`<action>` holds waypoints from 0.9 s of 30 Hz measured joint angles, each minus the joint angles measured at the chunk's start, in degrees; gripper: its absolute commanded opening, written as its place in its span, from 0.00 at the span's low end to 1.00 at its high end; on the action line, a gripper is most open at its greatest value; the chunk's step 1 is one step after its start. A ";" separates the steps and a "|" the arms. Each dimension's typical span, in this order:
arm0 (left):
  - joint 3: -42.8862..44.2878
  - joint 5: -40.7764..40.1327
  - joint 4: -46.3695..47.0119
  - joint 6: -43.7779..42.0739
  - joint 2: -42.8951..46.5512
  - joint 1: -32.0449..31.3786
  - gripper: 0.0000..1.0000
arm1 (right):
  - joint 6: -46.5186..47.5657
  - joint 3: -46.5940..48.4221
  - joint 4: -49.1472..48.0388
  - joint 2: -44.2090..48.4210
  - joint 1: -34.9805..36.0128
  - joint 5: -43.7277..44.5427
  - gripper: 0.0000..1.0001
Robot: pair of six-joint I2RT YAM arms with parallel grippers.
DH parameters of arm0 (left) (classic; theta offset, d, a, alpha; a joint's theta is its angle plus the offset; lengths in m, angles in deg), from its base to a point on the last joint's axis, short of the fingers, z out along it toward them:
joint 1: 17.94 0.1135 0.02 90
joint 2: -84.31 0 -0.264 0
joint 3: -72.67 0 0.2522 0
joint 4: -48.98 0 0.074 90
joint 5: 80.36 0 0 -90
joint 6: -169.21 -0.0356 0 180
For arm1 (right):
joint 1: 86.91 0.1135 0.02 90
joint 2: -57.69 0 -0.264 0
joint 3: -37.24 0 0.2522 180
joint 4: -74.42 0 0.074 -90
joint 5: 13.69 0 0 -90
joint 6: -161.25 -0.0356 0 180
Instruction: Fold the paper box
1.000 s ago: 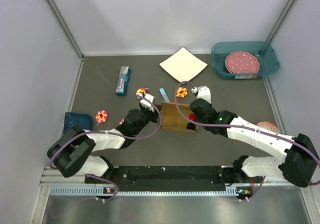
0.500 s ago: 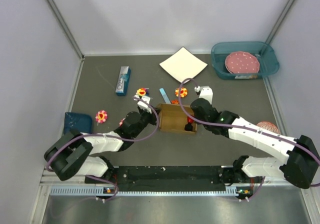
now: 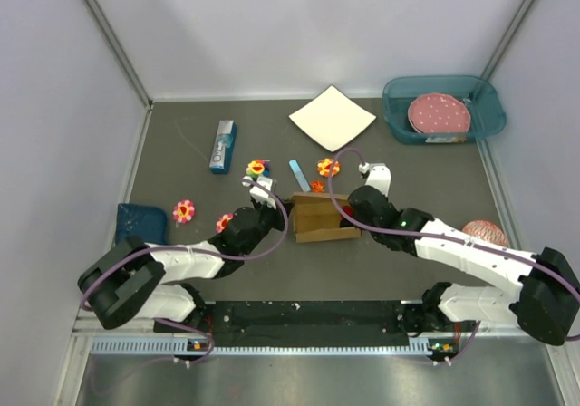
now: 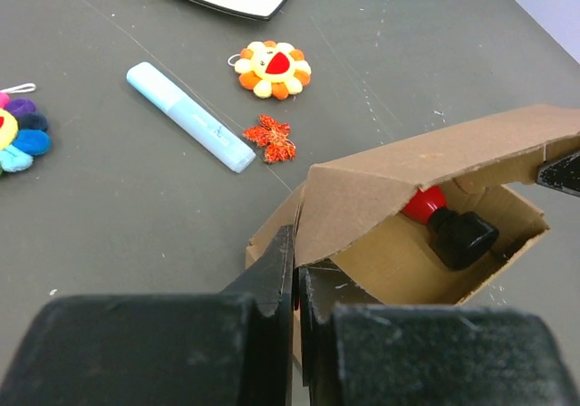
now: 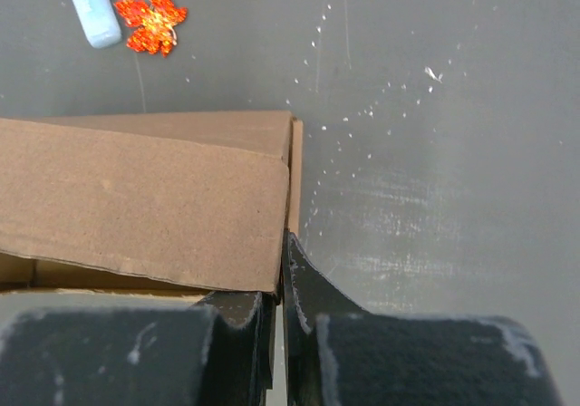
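1. The paper box (image 3: 319, 217) lies at mid-desk (image 3: 172, 161), between the two arms. Its lid (image 4: 426, 175) is tilted partway down over the open tray.
2. A red-capped black item (image 4: 453, 232) rests inside the box beneath the raised lid.
3. Left end effector (image 4: 296, 270): closed, its fingers pinched on the cardboard at the left end of the box, where the lid corner runs into the slit between them.
4. Right end effector (image 5: 282, 265): closed, nipping the thin side wall at the right end of the box.
5. Just beyond the box lie an orange leaf (image 4: 269, 140), a light blue marker (image 4: 188, 116) and an orange flower plush (image 4: 272, 68).
6. Farther back is a white square sheet (image 3: 332, 118). At the right rear a teal bin (image 3: 397, 120) holds a pink dotted disc (image 3: 439, 113). At the left is a small blue carton (image 3: 223, 146).
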 measured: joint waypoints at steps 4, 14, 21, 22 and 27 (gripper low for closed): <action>-0.24 -0.90 -0.57 1.33 0.55 -0.90 0.00 | -0.55 -1.11 -0.04 0.52 0.00 0.02 0.00; -0.76 -2.56 -3.26 3.23 3.56 -2.60 0.00 | -0.85 -1.49 0.37 2.89 0.68 0.04 0.00; -0.31 -3.39 -6.47 5.51 5.18 -3.32 0.00 | -0.90 -1.49 1.03 3.13 2.47 1.73 0.00; -0.02 -3.76 -7.26 5.99 5.38 -3.52 0.00 | -0.94 -1.49 1.09 3.13 2.73 2.05 0.00; 1.77 -5.20 -11.28 9.07 5.99 -3.93 0.00 | -1.05 -1.49 1.84 3.13 3.80 3.52 0.00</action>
